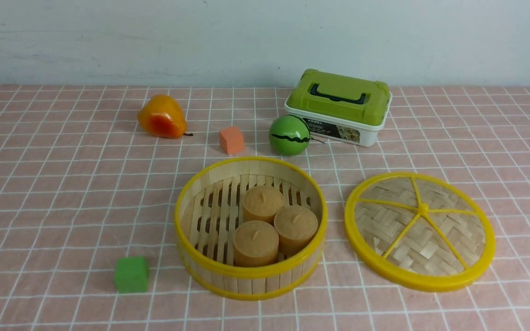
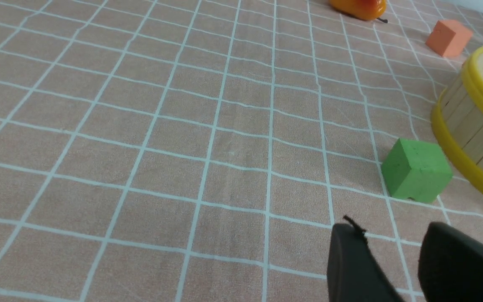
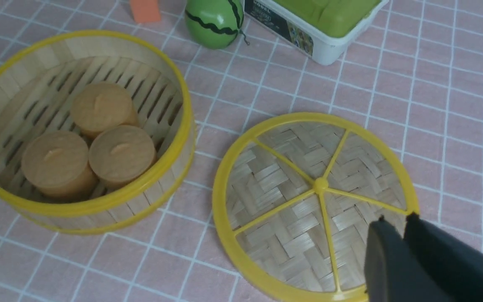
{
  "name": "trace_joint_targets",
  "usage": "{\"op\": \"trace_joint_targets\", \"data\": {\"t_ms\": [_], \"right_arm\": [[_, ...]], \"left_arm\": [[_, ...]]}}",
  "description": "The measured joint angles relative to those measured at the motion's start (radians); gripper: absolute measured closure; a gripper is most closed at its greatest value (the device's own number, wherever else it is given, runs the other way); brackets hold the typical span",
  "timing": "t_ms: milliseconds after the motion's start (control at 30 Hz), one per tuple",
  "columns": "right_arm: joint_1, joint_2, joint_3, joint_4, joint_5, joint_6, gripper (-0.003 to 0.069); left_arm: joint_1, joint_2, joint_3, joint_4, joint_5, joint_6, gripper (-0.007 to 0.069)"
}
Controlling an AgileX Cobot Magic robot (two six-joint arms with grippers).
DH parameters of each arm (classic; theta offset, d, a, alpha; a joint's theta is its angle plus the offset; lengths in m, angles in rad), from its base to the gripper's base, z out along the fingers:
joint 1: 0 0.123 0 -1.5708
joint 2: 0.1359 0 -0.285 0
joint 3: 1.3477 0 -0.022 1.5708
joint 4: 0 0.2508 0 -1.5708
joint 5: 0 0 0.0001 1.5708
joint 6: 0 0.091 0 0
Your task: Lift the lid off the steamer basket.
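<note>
Now the lid [image 1: 419, 232] lies flat, spokes up, beside the steamer basket [image 1: 250, 276]; left jaws spread, right jaws pressed together.

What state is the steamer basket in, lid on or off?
Off. The lid lies flat on the tablecloth beside the steamer basket, apart from it; three tan cylinders show inside the open basket.

Staged lab-style tabletop, pink checked cloth [image 1: 62, 184], bare pale wall [image 1: 154, 37], toy pear [image 1: 162, 117]
</note>
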Motion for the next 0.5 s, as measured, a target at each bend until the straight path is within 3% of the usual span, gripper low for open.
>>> {"op": "trace_joint_targets", "data": {"t_ms": [200,500], "right_arm": [[0.0,-0.144,0.056,0.003,-0.022,0.0,0.068],[0.0,-0.292,0.064,0.005,0.131,0.0,0.0678]], "left_arm": [[0.0,0.0,0.0,0.0,0.0,0.0,0.0386],[0.0,0.0,0.0,0.0,0.0,0.0,0.0386]]}}
